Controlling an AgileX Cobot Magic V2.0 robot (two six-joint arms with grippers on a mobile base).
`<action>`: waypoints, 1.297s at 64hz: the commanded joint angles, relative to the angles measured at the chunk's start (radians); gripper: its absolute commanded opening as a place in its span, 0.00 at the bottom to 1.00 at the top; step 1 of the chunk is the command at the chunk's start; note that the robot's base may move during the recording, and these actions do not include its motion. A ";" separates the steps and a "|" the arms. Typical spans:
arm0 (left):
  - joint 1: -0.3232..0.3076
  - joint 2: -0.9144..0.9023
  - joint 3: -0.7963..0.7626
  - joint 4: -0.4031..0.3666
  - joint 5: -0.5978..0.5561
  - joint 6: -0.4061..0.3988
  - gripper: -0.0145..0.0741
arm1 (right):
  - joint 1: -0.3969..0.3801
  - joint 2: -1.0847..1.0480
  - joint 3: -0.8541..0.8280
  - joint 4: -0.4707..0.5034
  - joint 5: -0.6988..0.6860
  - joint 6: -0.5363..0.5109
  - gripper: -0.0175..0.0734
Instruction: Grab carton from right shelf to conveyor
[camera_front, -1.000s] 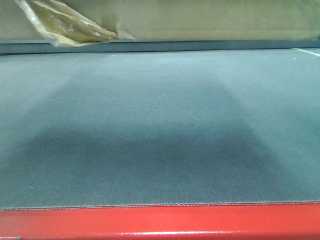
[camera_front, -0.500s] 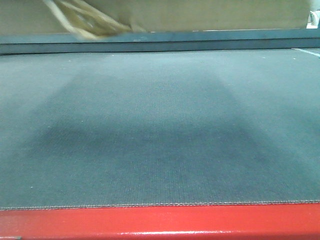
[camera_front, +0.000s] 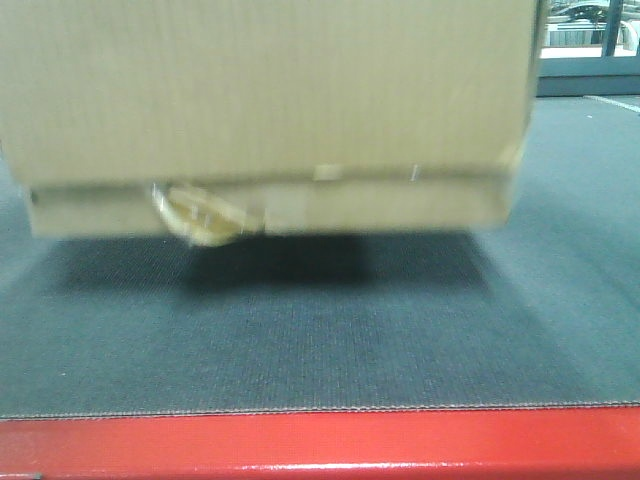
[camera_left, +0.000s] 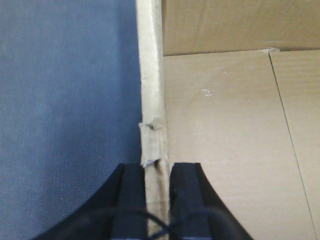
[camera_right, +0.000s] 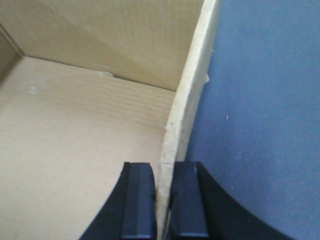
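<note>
- Front view, L to R: carton (camera_front: 265, 90) fills the upper frame from the L edge almost to the upper R corner. Plain tan face, blurred.
- Narrow strip runs along its bottom. Tape curl (camera_front: 200, 215), glossy yellowish-brown, hangs at the strip's lower L.
- Dark shadow (camera_front: 280, 265) lies on the belt right under the carton. Can't tell if the carton's bottom touches the belt or sits just above it.
- Conveyor (camera_front: 320, 350): dark grey woven belt across mid frame, w/ red border (camera_front: 320, 445) along the bottom edge.
- Upper R corner: sliver of bkgd past the carton's R side, a window w/ dark frame posts and a parked car outside.
- Left wrist view, L to R: belt takes the L half. Carton's side wall runs top to bottom near ctr, w/ a small torn nick partway down. Carton's inner floor sits at R, w/ another inner wall at top R.
- Left gripper (camera_left: 156, 172), bottom ctr: two black fingers straddle the wall edge, one outside over the belt, one inside the carton, pinching the wall.
- Right wrist view, L to R: carton's inside fills the L. Pale wall edge slants from bottom ctr to the top, R of ctr. Belt at R.
- Right gripper (camera_right: 164, 175), bottom ctr: L finger inside the carton, R finger outside over the belt, clamped on the wall btw them.
</note>
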 joint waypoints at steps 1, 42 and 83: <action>0.014 0.016 -0.004 0.068 -0.012 0.007 0.20 | -0.010 0.020 -0.006 -0.051 -0.039 -0.019 0.12; 0.027 -0.231 0.035 0.087 0.068 0.142 0.26 | -0.069 -0.205 -0.008 -0.053 0.030 0.008 0.30; 0.244 -0.949 0.935 -0.037 -0.553 0.140 0.18 | -0.214 -0.718 0.627 -0.073 -0.245 0.008 0.12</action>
